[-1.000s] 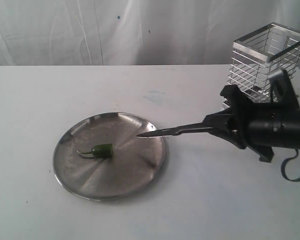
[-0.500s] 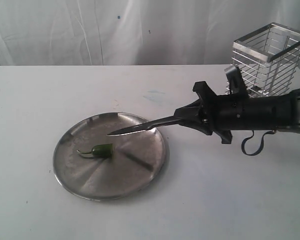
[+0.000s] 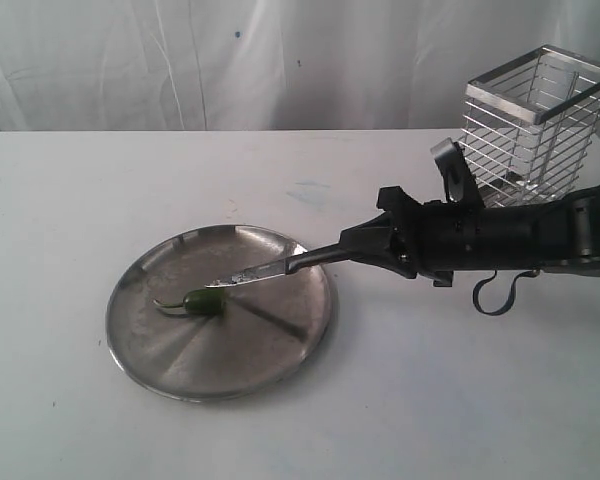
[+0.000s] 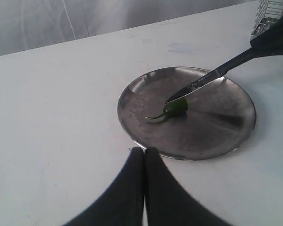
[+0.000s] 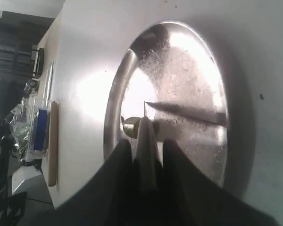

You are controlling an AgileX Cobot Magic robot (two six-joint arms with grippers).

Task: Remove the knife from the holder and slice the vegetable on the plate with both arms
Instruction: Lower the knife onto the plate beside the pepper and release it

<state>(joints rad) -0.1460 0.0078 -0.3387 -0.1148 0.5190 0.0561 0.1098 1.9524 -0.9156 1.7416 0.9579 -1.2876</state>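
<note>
slim black-handled kitchen knife (image 3: pixel 280 266) with a long pointed blade was pinched by its handle in the right pincer (image 3: pixel 365 245), whose two dark fingers pressed on either side of it. the knife lay nearly level, sloping a little down toward its tip, and reached from the right over the rim of the round, shallow brushed stainless-steel plate (image 3: pixel 145 352). its tip sat at the top of the small dark green chili pepper (image 3: pixel 204 301); whether the blade actually met the pepper could not be told. the pepper lay left of the plate's middle, its thin curved stem pointing left in the exterior view. the plate rested flat on the white tabletop (image 3: pixel 430 400). the dark grey-black right arm (image 3: pixel 520 238) stretched in from the right edge, close to level, with a loop of cable (image 3: pixel 495 295) hanging beneath it. behind that arm, at the far right of the tabletop, stood the tall square chrome wire-grid holder (image 3: pixel 535 115), upright. the left pincer (image 4: pixel 144 149) showed only in its own wrist view: its black fingers were pressed together, above bare tabletop just outside the plate's rim and apart from the pepper. a white curtain (image 3: pixel 180 60) hung behind the tabletop.
</note>
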